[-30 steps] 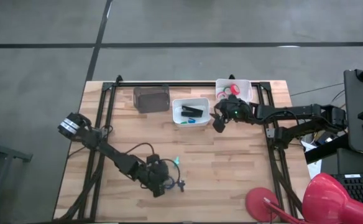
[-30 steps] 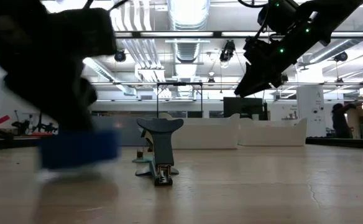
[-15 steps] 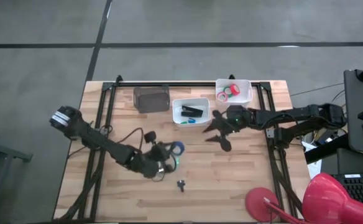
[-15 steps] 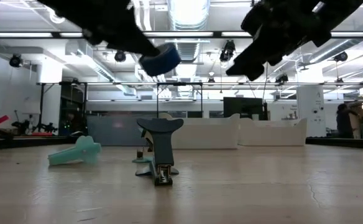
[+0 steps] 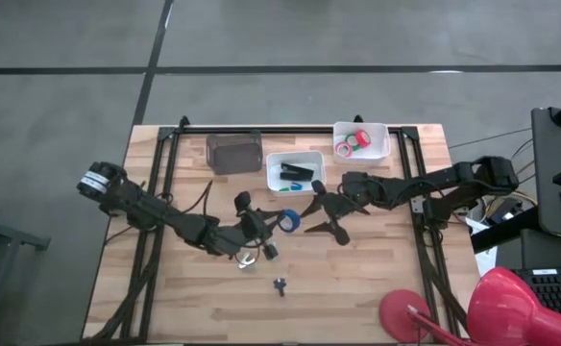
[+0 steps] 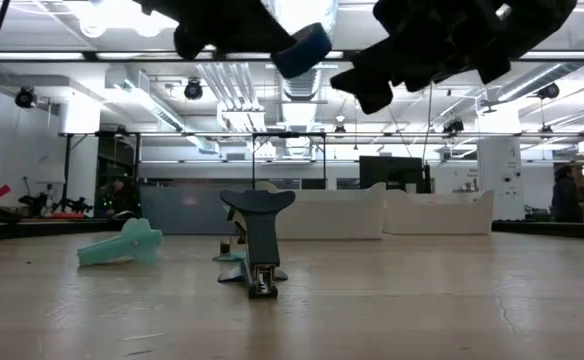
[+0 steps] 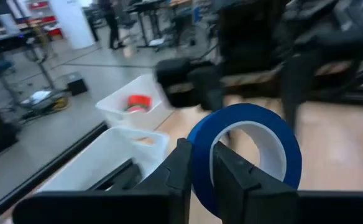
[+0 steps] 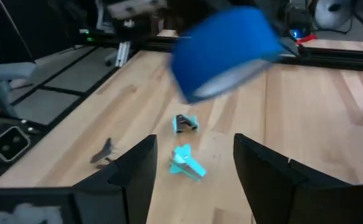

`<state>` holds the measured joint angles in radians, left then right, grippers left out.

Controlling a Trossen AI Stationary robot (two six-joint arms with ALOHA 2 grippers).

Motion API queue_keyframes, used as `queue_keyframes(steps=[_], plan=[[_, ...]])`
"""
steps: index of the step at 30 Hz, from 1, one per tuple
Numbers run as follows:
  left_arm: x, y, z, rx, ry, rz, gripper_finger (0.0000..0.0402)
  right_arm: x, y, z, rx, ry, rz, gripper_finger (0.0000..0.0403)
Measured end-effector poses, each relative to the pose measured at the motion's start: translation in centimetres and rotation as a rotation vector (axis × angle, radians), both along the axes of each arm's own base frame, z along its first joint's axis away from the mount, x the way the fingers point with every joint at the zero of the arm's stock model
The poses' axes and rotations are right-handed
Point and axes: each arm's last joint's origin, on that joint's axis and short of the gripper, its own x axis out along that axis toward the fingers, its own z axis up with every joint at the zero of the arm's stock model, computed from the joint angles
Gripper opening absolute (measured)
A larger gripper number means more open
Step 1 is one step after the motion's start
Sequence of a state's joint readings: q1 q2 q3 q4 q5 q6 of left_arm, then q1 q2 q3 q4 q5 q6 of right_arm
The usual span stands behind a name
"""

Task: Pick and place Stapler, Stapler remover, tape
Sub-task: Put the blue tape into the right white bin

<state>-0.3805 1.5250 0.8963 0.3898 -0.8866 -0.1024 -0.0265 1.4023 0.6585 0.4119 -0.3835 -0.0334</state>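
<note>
Above the middle of the pale wooden worktop [image 5: 377, 259], the left gripper [image 5: 279, 221] hangs in the air, clamped on the blue ring-shaped roll of tape [image 5: 289, 220]. In the left wrist view its two dark fingers [image 7: 180, 167] pinch the roll's wall, one outside and one inside the ring, so the roll [image 7: 247, 155] stands on edge with its white inner core showing and its open face turned toward the camera. In the low view the roll [image 6: 302, 49] is carried high, well clear of the surface.

Just beside it, toward the right edge, the right gripper [image 5: 323, 213] hovers with its fingers spread wide and nothing between them; the right wrist view looks past them at the blue roll [image 8: 228, 52] close ahead.

Along the far edge stand a dark brown box [image 5: 233, 152], then a white rectangular bin [image 5: 296, 173] holding the black wedge-shaped stapler [image 5: 294, 172], its long axis lying along the bin's length, then a second white bin [image 5: 361, 140] with the red [image 5: 362, 137], pink [image 5: 344, 148] and green [image 5: 354, 143] tape rolls.

Near the front edge a small dark staple remover [image 5: 280, 284] stands on the wood, and a light teal staple remover [image 6: 122, 244] lies nearby.
</note>
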Motion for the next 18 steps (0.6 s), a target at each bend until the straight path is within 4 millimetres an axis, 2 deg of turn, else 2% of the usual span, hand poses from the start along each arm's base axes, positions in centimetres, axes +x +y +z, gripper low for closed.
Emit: queue_keyframes(steps=[7, 14, 18], plan=[[0.4, -0.1, -0.5, -0.002, -0.001, -0.010, 0.0044, 1.7, 0.7, 0.3, 0.005, -0.101, 0.034, 0.0205], [0.5, 0.0, -0.7, -0.001, 0.000, -0.006, 0.0053, 2.8, 1.5, -0.5, 0.008, -0.090, 0.062, 0.0203], [0.5, 0.0, -0.7, 0.000, 0.000, -0.001, 0.0054, 3.6, 1.5, -0.5, 0.015, -0.088, 0.065, 0.0184]])
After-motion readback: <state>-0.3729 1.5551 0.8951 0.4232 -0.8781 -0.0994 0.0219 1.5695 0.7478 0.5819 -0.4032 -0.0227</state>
